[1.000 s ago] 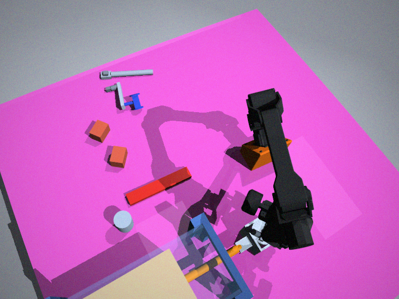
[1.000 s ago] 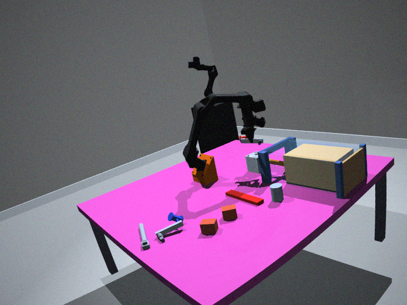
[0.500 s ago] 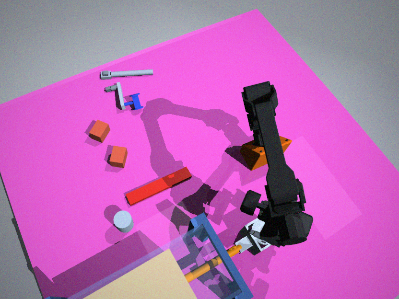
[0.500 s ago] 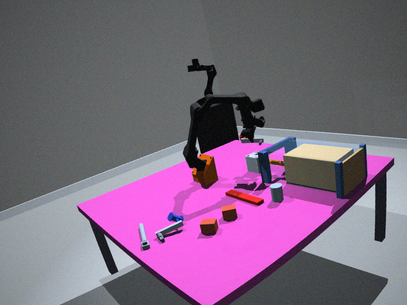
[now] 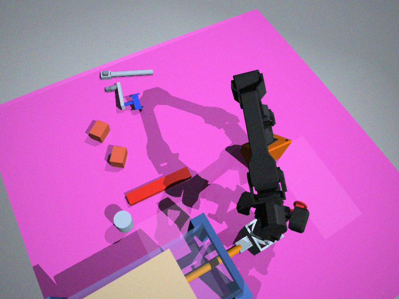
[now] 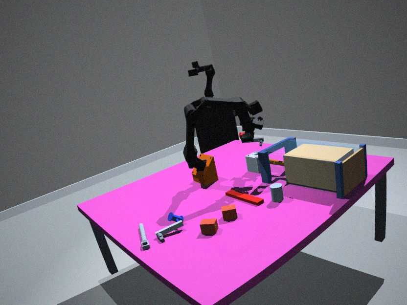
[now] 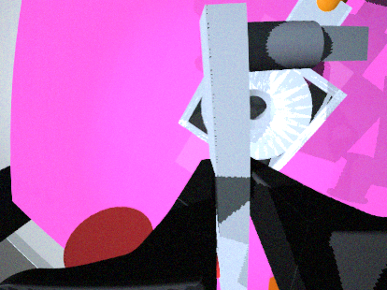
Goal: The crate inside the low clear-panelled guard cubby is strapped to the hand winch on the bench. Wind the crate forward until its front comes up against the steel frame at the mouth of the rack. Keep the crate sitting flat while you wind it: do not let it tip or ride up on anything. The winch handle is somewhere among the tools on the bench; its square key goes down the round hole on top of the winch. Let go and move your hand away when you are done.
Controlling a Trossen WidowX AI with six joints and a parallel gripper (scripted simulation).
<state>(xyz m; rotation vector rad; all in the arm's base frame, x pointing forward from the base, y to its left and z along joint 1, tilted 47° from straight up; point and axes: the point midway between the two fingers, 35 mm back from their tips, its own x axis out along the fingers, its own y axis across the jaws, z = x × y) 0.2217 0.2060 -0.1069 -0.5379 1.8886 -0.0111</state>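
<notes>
Tool [image 7: 234,244] grips flat grey crank [image 7: 224,87] over ribbed winch [image 7: 279,116].

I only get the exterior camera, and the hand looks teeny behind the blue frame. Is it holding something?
Observer: Yes. In the wrist view the gripper is shut on the winch handle, a pale grey bar.
Operator: Is it over the winch?
Observer: The top view shows the hand right above the winch, covering most of it.
Operator: Is the key in the hole?
Observer: It doesn't look like it. In the wrist view the round hole shows dark and open just beside the bar, and the dark key stub sits off to one side of it.
</notes>
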